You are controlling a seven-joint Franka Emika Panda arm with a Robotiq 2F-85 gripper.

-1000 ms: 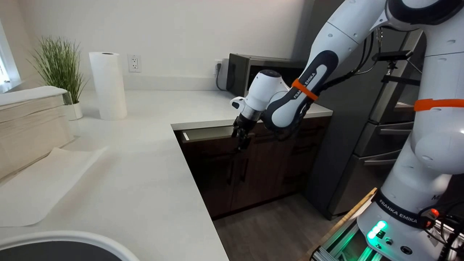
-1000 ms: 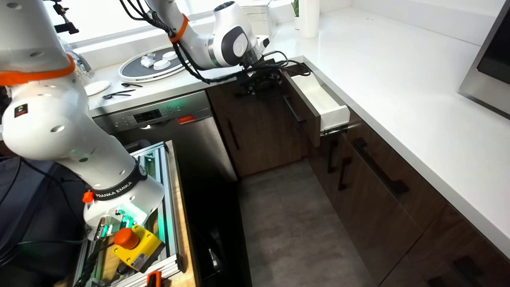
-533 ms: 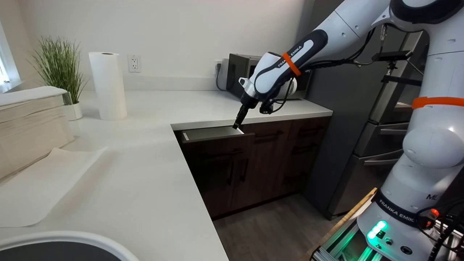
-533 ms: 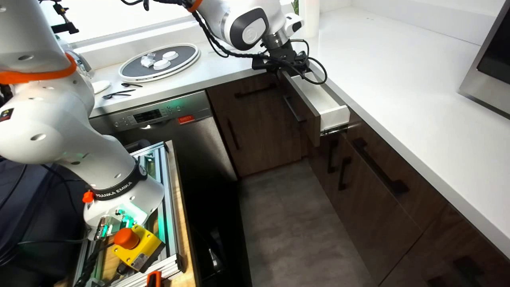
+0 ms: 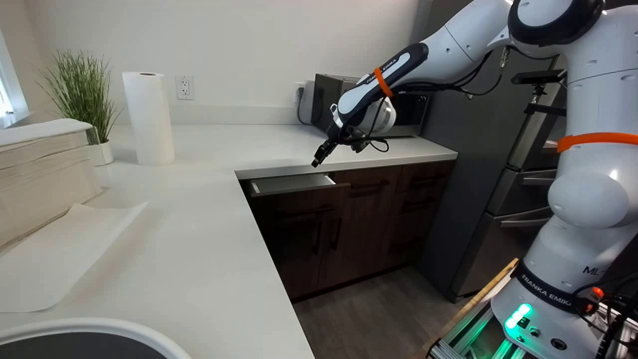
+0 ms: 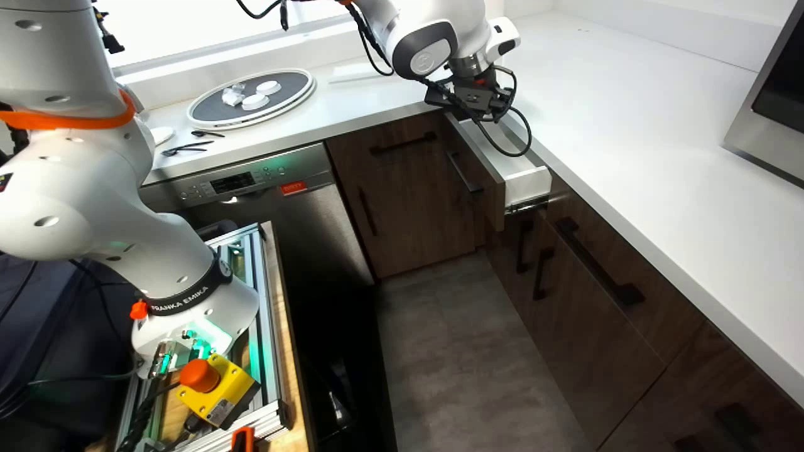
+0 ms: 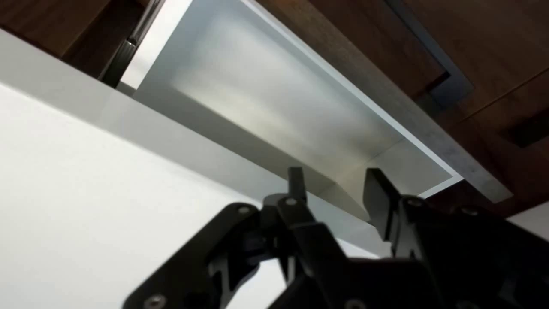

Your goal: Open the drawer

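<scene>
The drawer stands pulled out from under the white counter, its dark brown front [image 6: 478, 164] with a bar handle [image 6: 465, 172] facing the floor space. In the wrist view its pale interior [image 7: 266, 90] looks bare. My gripper [image 7: 334, 184] hangs above the drawer's corner and the counter edge, jaws partly parted with nothing between the fingers [image 7: 375, 197]. It appears clear of the drawer front and handle. In an exterior view the gripper [image 5: 319, 160] points down and leftward over the drawer's inner end. Its mount and cables hide the fingers in an exterior view.
The white counter edge [image 5: 284, 172] runs right beneath the gripper. A microwave [image 5: 359, 99] stands behind the arm. Other handles [image 6: 597, 263] stick out from neighbouring fronts. A paper towel roll [image 5: 148, 119] and a round tray [image 6: 251, 97] rest on the counter.
My gripper has risen from in front of the drawer's face and swung up over the drawer toward the counter. The drawer has stayed pulled out by the same amount.
</scene>
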